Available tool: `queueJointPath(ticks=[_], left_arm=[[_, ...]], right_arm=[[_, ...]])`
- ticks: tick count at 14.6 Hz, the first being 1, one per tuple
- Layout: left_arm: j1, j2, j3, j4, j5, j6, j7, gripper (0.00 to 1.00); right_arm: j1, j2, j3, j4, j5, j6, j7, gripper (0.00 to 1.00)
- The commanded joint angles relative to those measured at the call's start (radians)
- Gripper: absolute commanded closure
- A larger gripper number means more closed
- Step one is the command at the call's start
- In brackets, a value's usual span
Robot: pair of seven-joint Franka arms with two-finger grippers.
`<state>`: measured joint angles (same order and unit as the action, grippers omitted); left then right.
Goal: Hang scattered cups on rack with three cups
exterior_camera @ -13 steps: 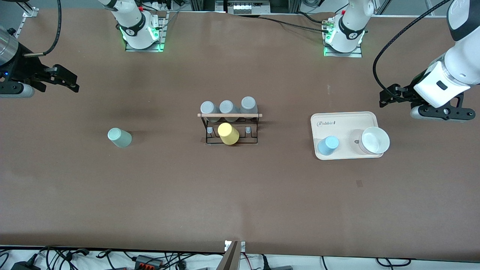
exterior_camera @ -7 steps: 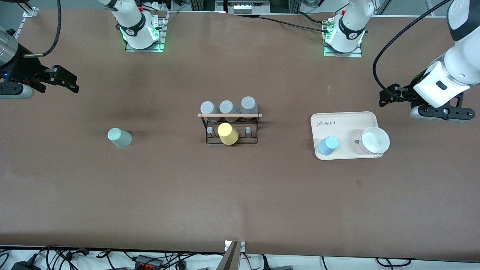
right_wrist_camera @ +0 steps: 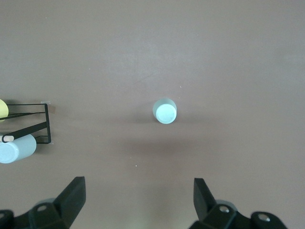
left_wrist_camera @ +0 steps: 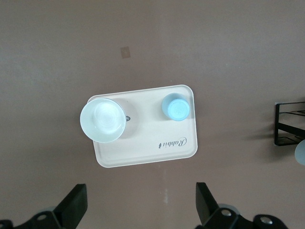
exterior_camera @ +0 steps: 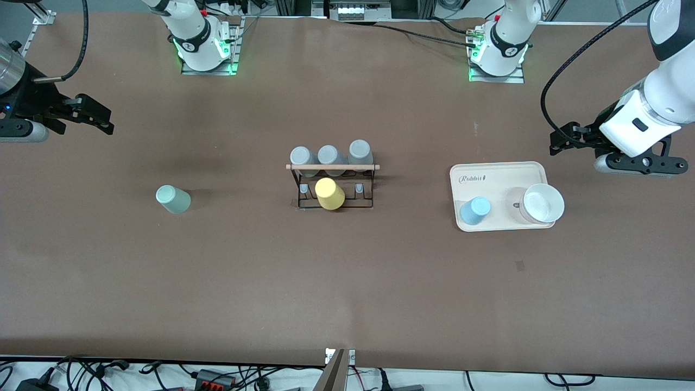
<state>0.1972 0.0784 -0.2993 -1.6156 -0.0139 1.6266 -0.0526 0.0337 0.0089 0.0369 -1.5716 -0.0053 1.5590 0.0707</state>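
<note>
The pale mint green cup [exterior_camera: 173,199] stands mouth down on the bare table toward the right arm's end; it also shows in the right wrist view [right_wrist_camera: 165,111]. The light blue cup [exterior_camera: 475,210] stands mouth down on the beige tray [exterior_camera: 499,174], and shows in the left wrist view [left_wrist_camera: 176,108]. The black wire rack [exterior_camera: 332,167] with its wooden rod stands mid-table. My right gripper [exterior_camera: 106,120] hangs open and empty over the table's right arm end. My left gripper [exterior_camera: 559,144] hangs open and empty over the table beside the tray.
Three grey cups [exterior_camera: 329,155] and a yellow cup [exterior_camera: 329,194] sit on the rack. A white bowl [exterior_camera: 543,203] stands on the tray beside the blue cup. Wide bare table lies between rack, mint cup and tray.
</note>
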Motion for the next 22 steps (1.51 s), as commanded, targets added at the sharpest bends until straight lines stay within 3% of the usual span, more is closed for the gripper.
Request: queueJointPath(ticks=[1, 10, 12, 16, 17, 22], left_arm=[[-0.007, 0.088, -0.008, 0.069, -0.015, 0.021, 0.0, 0.0], [-0.078, 0.352, -0.011, 0.051, 0.002, 0.22, -0.009, 0.0], [-0.079, 0.368, -0.011, -0.018, 0.002, 0.295, -0.009, 0.0], [-0.076, 0.373, -0.004, -0.251, 0.029, 0.595, -0.013, 0.0], [-0.073, 0.379, -0.003, -0.274, 0.031, 0.649, -0.01, 0.0], [-0.101, 0.392, -0.006, -0.285, 0.031, 0.653, -0.035, 0.0]], right_arm=[[-0.003, 0.005, 0.006, 0.022, -0.01, -0.014, 0.003, 0.0], [-0.005, 0.003, 0.004, 0.021, -0.01, -0.017, 0.003, 0.0], [-0.005, 0.005, 0.004, 0.021, -0.01, -0.014, 0.004, 0.0], [-0.005, 0.006, 0.004, 0.019, -0.01, -0.013, 0.004, 0.0], [-0.003, 0.008, 0.004, 0.021, -0.01, -0.011, 0.004, 0.0], [-0.001, 0.016, 0.004, 0.019, -0.01, -0.005, 0.004, 0.0]])
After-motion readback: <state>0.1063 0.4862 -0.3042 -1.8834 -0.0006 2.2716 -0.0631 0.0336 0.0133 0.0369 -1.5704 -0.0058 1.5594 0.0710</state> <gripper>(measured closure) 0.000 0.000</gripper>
